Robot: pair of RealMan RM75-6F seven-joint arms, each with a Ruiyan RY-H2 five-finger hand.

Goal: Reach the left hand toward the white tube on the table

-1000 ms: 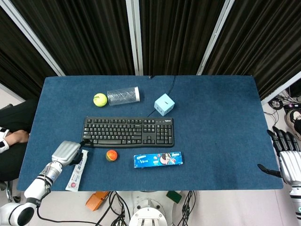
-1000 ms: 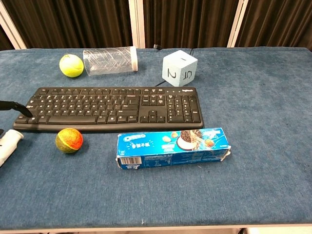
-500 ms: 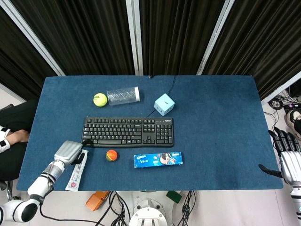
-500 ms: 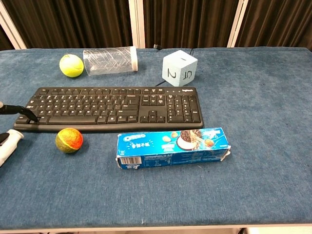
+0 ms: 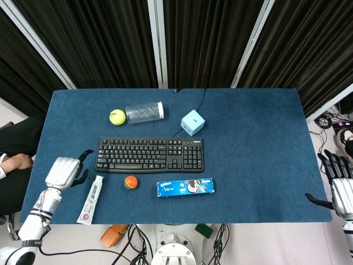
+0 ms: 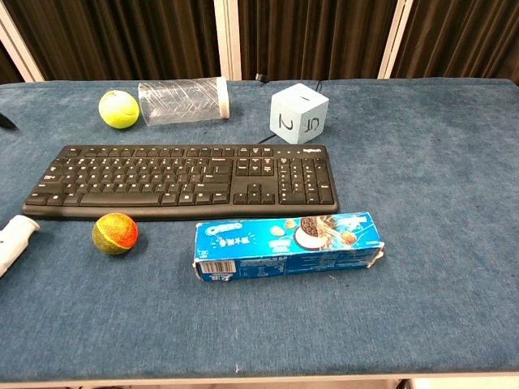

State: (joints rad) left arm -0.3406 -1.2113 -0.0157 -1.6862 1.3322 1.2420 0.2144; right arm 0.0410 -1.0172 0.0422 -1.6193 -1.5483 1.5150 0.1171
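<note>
— Contact with the white tube [image 5: 92, 198] is lost: the left hand [image 5: 64, 172] is now seen drawn back, fingers spread, nothing held.

— Agreed; the tube lies just right of it, so the reach must be repeated.

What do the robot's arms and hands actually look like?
The left hand has a pale silver-white back and black fingers, on a slim silver-grey jointed arm with dark rings. The right hand looks the same: light back, black fingers. No sleeves show, but loose cables do.
</note>
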